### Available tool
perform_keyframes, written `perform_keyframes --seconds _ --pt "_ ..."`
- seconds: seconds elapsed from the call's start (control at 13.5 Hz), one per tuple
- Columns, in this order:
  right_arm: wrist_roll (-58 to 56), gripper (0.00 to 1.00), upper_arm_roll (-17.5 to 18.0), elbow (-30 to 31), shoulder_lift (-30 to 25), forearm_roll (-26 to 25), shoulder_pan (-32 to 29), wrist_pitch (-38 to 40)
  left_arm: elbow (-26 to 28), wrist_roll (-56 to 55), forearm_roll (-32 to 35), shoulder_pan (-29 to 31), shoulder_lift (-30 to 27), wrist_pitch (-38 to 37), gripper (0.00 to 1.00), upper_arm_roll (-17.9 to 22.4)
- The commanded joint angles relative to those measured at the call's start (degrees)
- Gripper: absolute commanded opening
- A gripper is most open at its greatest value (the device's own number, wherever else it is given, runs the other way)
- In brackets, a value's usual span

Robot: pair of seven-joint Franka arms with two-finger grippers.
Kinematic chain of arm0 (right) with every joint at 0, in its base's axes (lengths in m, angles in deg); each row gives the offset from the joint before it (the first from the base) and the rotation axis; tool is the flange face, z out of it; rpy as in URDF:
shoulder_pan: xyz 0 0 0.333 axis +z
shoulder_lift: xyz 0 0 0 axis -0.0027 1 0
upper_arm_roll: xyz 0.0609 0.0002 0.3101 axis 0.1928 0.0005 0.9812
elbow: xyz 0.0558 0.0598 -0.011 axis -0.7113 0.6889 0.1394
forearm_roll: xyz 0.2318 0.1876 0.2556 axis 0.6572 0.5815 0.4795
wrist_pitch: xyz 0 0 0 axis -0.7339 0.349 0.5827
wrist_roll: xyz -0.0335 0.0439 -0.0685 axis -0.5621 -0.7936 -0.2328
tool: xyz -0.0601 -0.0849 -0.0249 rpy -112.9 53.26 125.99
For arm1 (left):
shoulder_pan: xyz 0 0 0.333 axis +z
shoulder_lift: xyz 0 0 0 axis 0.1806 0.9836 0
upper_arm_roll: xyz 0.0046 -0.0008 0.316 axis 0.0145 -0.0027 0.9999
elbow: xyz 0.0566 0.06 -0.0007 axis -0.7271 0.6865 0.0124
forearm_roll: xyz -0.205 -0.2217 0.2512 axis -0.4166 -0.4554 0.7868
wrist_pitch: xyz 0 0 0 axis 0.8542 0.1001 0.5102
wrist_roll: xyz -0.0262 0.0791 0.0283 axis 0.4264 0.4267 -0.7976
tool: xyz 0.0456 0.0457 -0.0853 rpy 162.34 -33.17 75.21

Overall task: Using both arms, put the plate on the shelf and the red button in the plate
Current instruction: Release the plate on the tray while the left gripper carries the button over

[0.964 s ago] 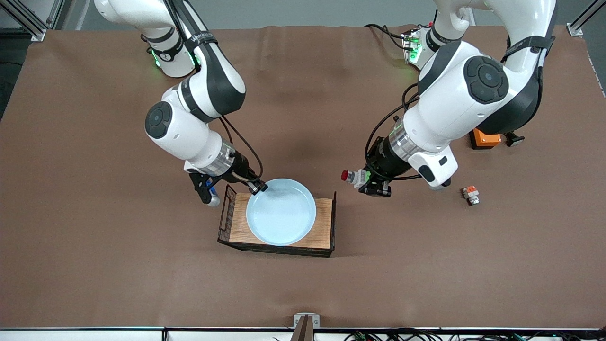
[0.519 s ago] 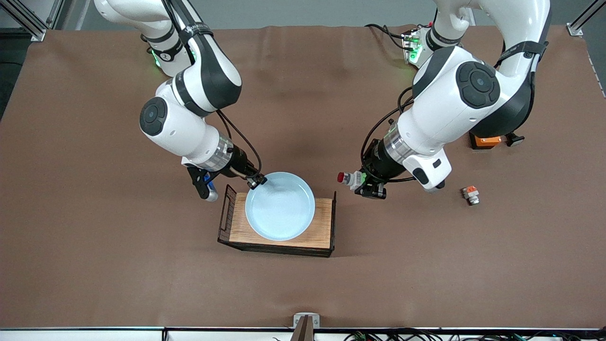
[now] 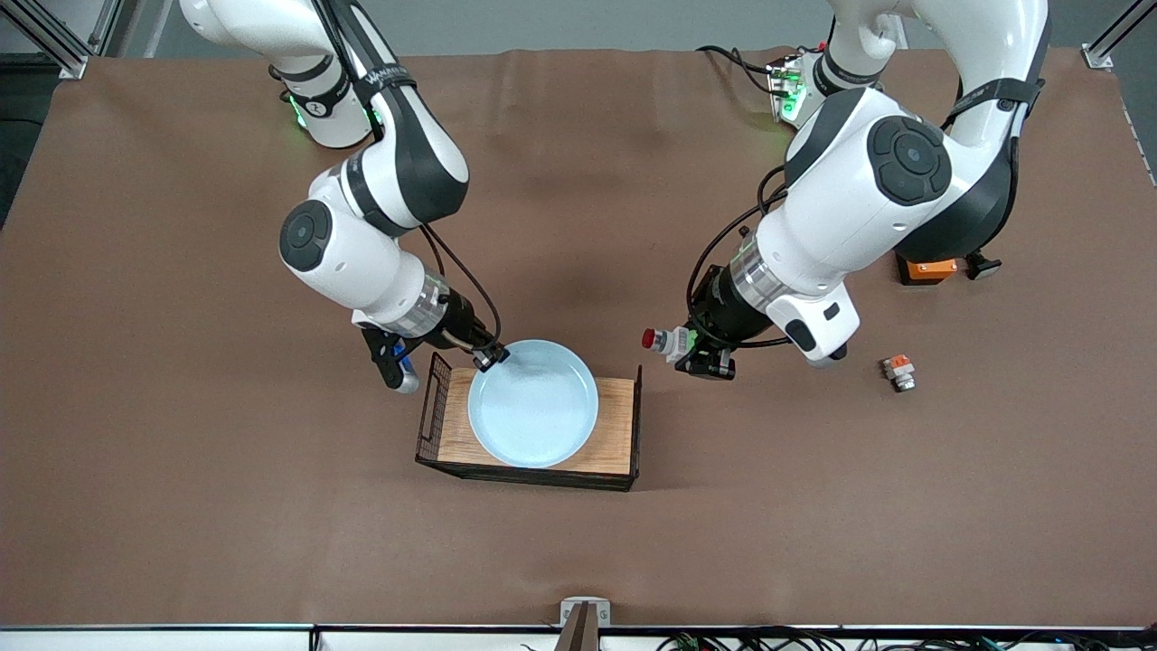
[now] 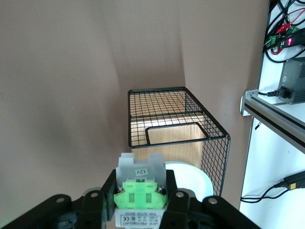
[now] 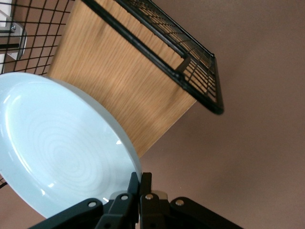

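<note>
The brown tabletop carried a wooden tray with black wire ends. Over it hung the pale blue plate, pinched at its rim by the right pincer — an edge grip, probably so it could settle flat on the wood. Just off the tray's end toward the left arm, the left pincer was clenched on the red button, cap pointing at the plate — waiting, I'd guess, until the plate was down. A similar orange-patched part lay apart.
</note>
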Motion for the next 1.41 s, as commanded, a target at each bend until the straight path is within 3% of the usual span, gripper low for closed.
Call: perform_keyframes --seconds 0.0,0.67,1.04,1.34 --pt "-1.0 0.0 0.1 0.2 1.5 0.7 0.0 -3.1 -1.5 -1.1 -0.2 -1.2 0.6 0.2 0.0 0.9" --pt "-1.6 0.03 0.1 -0.3 3.9 1.0 -0.2 -5.4 -1.5 -2.3 -0.1 -3.2 1.5 2.2 0.0 1.6" --pt "-1.5 0.09 0.1 -0.3 3.9 1.1 -0.4 -5.4 -3.7 -3.1 -0.2 -11.4 4.6 3.7 0.0 8.8" --pt "-1.5 0.19 0.1 -0.3 3.9 1.1 -0.7 -5.1 -5.2 -3.2 -0.3 -13.8 6.9 4.9 0.0 10.3"
